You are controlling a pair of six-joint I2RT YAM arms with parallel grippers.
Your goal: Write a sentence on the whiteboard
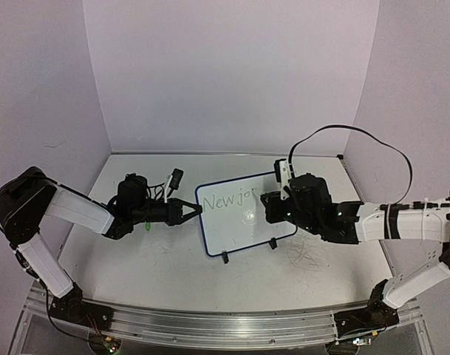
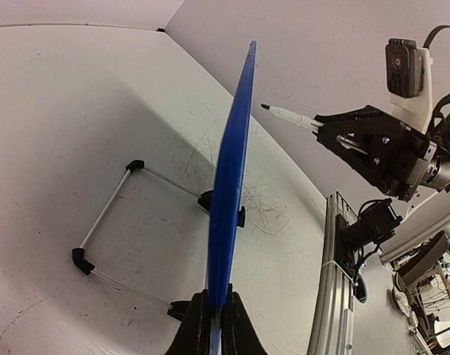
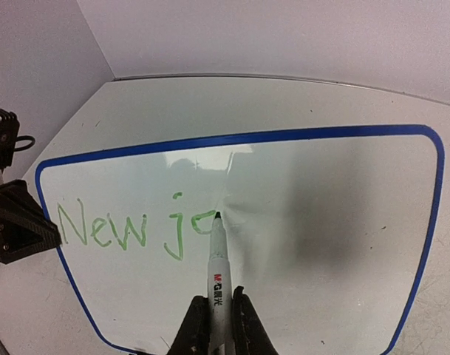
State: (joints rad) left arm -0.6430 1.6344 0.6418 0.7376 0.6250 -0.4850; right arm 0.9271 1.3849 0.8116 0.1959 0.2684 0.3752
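So far, sentence [image 3: 100, 228] reads "New jo" on the whiteboard [image 3: 321, 222]; remainder likely unwritten. Right gripper [image 3: 217, 319] clamps marker [image 3: 218, 260], tip at the "o"; left gripper [image 2: 213, 319] pinches board rim.

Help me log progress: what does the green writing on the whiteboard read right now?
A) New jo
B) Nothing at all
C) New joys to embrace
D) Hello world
A: the sentence on the whiteboard reads only "New jo", with the marker tip at the "o".
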